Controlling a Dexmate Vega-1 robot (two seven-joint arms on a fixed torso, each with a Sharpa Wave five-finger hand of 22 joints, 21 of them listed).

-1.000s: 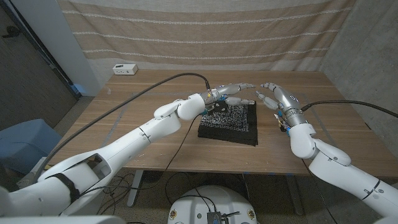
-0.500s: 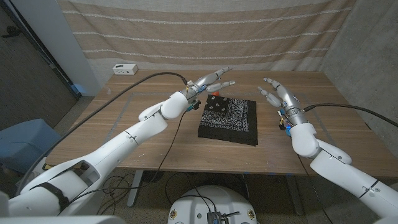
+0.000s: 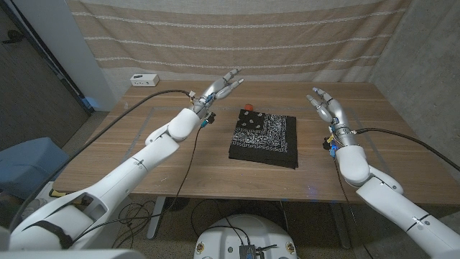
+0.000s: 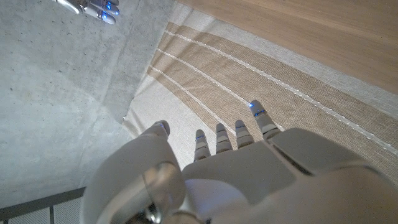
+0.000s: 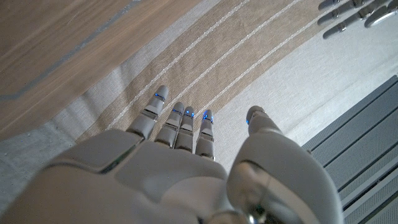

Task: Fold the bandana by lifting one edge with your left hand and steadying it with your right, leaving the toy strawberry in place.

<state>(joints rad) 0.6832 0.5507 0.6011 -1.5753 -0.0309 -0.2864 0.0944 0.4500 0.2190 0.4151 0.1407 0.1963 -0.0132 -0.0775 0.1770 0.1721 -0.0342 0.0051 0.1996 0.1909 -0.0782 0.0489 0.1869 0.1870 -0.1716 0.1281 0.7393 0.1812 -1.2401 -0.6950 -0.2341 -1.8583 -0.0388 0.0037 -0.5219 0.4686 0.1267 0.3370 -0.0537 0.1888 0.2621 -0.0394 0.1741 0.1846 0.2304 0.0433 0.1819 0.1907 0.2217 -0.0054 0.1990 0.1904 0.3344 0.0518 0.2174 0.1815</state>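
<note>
We note the white box [image 3: 144, 80] at the far corner of the counter [image 3: 180, 162], well off to the outer side of the left hand.

Left hand [image 3: 219, 87]: raised above the counter, fingers spread apart and stretched out, nothing in it. In its wrist view the left hand [image 4: 249, 168] points its fingers [image 4: 257, 116] at the striped curtain [image 4: 249, 87], with the fingertips of the other hand at the picture's corner.

Bandana [image 3: 264, 139]: black with a white pattern, lying folded as a thick rectangle on the counter, between the two hands and nearer the robot than both. Neither hand touches it.

Toy strawberry [image 3: 249, 108]: small red shape just beyond the bandana's far edge, on the side toward the left hand, near that hand's fingertips but apart from them.

Right hand [image 3: 328, 107]: held up beside the bandana's right edge, fingers apart and extended, empty. Its wrist view shows the right hand [image 5: 180, 168] facing the curtain as well.
</note>
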